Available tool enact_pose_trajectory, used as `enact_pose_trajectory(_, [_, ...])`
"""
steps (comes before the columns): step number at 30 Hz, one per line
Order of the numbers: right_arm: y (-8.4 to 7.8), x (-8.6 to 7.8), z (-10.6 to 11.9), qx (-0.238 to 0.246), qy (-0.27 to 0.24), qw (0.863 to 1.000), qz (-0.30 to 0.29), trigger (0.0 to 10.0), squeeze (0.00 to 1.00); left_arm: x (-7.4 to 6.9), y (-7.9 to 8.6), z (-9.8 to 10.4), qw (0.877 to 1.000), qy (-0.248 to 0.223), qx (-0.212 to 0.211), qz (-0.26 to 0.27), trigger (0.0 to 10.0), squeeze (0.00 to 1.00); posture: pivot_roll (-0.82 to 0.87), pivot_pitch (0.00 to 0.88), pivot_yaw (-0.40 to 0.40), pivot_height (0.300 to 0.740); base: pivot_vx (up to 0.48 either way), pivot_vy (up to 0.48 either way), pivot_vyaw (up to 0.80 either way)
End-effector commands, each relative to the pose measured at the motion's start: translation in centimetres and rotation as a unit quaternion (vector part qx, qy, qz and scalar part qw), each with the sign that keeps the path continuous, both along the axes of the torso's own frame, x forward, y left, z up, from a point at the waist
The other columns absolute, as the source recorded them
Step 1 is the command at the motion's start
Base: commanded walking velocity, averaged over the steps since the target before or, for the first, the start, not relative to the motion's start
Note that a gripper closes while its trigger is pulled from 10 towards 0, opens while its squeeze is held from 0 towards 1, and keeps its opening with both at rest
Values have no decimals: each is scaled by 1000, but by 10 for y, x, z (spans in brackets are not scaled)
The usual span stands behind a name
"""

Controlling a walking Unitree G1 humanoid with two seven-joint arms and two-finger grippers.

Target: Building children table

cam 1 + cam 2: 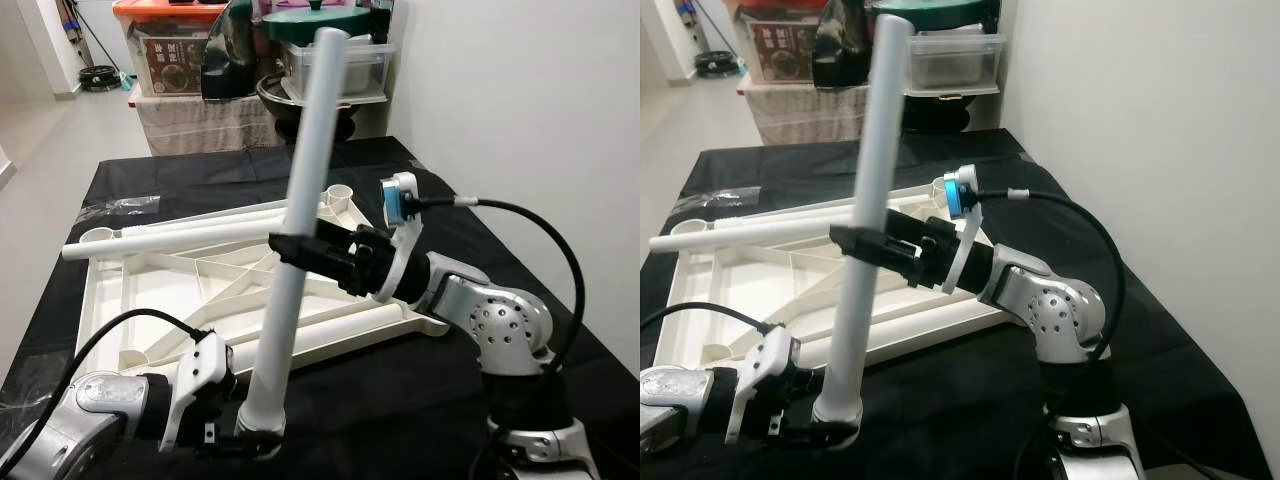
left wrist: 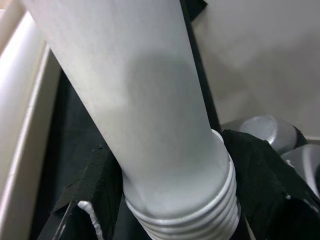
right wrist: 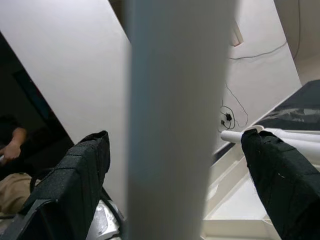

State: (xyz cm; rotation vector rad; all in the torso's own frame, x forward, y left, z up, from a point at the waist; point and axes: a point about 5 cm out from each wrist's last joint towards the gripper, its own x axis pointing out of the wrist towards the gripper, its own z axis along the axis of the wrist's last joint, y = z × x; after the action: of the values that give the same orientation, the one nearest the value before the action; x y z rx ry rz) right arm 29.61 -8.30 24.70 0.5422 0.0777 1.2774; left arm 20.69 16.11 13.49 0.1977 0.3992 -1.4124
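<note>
A white table leg [image 1: 300, 210] stands nearly upright, tilted a little, above the near edge of the worktop [image 1: 440, 375], which is covered with a black cloth. The left gripper [image 1: 258, 437] has its jaws clamped on the leg's lower end, where the threaded end [image 2: 190, 212] shows between the black fingers [image 2: 95, 190]. The right gripper [image 1: 290, 250] reaches in from the right at mid-height, its jaws open with one finger on each side of the leg; the right wrist view shows gaps between fingers [image 3: 75, 170] and leg. Behind lies the upturned white tabletop [image 1: 150, 290], with another leg [image 1: 180, 238] lying across it. Storage boxes [image 1: 165, 45] stand beyond the worktop.
</note>
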Motion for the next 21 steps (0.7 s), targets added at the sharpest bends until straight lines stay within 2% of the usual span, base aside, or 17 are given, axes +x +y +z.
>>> enact_pose_trajectory(1, [1, 1, -2, 4, 17, 1000, 4, 10000, 0, -2, -2, 3, 999, -14, 15, -27, 10000, 0, 34, 0, -28, 740, 0, 0, 0])
enact_pose_trajectory(5, [3, -1, -5, 6, 33, 999, 7, 10000, 0, -3, -4, 3, 999, -15, 19, -39, 10000, 0, 28, 0, -25, 740, 0, 0, 0])
enact_pose_trajectory(8, [7, -4, -11, 12, 71, 997, 18, 10000, 0, -2, -3, 2, 998, -18, 28, -54, 10000, 0, 26, 0, -26, 740, 0, 0, 0])
enact_pose_trajectory(11, [7, -4, -11, 12, 71, 997, 18, 10000, 0, -2, -3, 2, 998, -18, 28, -54, 10000, 0, 26, 0, -26, 740, 0, 0, 0])
enact_pose_trajectory(12, [8, -4, -12, 17, 87, 996, 21, 8667, 0, -2, -3, 2, 998, -18, 30, -56, 10000, 0, 27, 0, -27, 740, 0, 0, 0])
enact_pose_trajectory(13, [8, -4, -12, 17, 87, 996, 21, 8667, 0, -2, -3, 2, 998, -18, 30, -56, 10000, 0, 27, 0, -27, 740, 0, 0, 0])
enact_pose_trajectory(14, [9, -5, -14, 23, 97, 995, 22, 784, 0, -2, -2, 2, 998, -18, 33, -58, 10000, 0, 24, 0, -27, 740, 0, 0, 0])
enact_pose_trajectory(15, [11, -6, -14, 32, 104, 994, 22, 0, 0, -2, -2, 1, 998, -18, 33, -59, 10000, 0, 23, 0, -28, 740, 0, 0, 0])
enact_pose_trajectory(21, [15, -12, -15, 36, 107, 993, 28, 0, 0, -2, -4, 0, 997, -16, 33, -64, 10000, 0, 21, 0, -27, 740, 0, 0, 0])
